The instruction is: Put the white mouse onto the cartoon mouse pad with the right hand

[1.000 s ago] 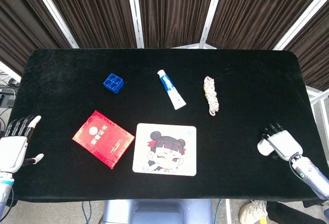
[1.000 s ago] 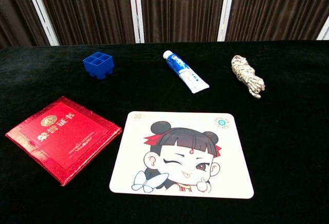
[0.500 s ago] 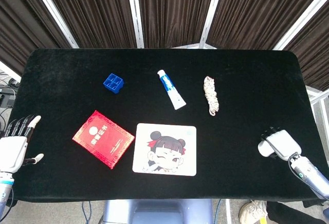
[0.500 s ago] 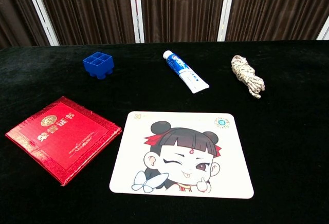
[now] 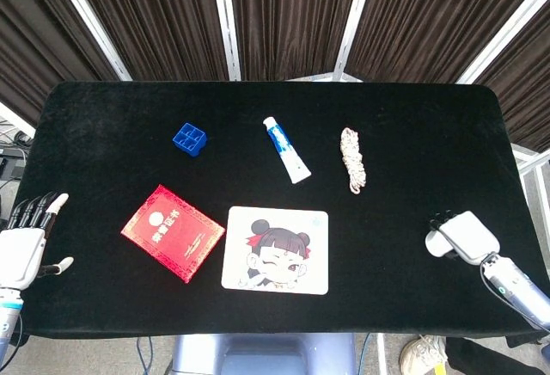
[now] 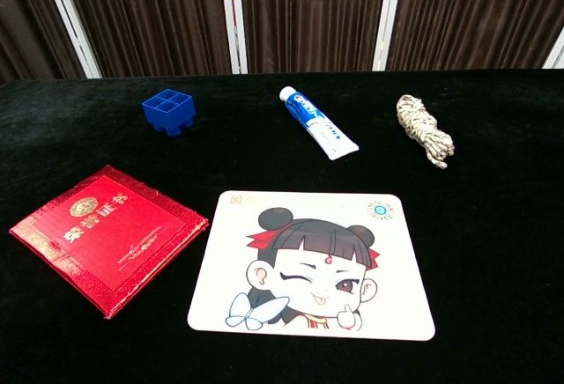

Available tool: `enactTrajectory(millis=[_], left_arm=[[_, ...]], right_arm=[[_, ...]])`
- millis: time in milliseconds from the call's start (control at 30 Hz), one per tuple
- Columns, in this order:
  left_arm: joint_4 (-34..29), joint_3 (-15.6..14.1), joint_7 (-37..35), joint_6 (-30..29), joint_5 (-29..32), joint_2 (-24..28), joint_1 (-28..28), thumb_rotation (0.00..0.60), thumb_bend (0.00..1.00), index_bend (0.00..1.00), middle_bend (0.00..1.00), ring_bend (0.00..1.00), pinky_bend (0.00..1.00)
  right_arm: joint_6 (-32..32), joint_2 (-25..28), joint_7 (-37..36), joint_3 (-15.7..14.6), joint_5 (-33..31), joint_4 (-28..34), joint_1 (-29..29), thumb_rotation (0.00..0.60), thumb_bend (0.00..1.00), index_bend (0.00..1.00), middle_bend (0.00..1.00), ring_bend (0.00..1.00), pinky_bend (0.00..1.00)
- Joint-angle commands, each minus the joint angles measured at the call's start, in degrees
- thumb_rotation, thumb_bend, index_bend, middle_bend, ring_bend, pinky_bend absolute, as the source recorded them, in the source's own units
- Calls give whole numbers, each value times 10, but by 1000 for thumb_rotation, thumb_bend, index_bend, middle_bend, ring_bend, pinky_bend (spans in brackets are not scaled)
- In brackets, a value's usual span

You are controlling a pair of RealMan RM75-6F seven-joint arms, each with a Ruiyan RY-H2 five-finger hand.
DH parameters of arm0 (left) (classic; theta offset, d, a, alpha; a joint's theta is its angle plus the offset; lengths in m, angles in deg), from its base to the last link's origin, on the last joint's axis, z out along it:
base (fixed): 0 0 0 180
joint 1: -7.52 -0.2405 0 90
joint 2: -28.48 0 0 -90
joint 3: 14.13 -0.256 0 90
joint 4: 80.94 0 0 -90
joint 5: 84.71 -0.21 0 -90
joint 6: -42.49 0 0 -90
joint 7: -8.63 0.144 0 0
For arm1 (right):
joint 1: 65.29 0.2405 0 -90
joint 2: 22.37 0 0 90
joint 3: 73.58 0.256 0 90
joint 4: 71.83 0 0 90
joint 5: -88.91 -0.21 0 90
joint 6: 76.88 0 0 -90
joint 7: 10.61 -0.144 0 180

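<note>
Right hand [image 5: 462, 237] low at the table's right edge, seen from the back, fingers curled down over something pale at its left side, probably the white mouse [image 5: 437, 243]; whether it is actually gripped, cannot tell. Cartoon mouse pad [image 5: 276, 249] bare, well apart to the left. Left hand [image 5: 24, 246] idle, fingers spread, holding nothing. Judgement: early stage; lift, carry and placement all remain.
</note>
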Motion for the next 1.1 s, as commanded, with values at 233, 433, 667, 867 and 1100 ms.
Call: enactTrajectory(millis=[233,433,667,867,1100], left_arm=[[3,-2,-8,1,-6,2,0,600,0,0,0,0,0],[6,-4,-20,3,-11,4,1,600,0,0,0,0,0],[6,-4,-46,11,-10,9,2,600,0,0,0,0,0],[9,-7,-60,15,-13,14,3,600,0,0,0,0,0],[11,-9,-52,19,-13,16,4,600,0,0,0,0,0]], right_arm=[[15,35,62,19,9,95,42,600,214,647,550,404,660],[10,57,130,29,28,185,80,600,213,648,551,404,659],[-23,69,198,43,42,286,122,600,213,650,552,404,660],[-65,68,251,56,46,354,154,600,215,650,552,404,659],[-106,47,287,69,51,400,189,600,214,650,552,404,659]])
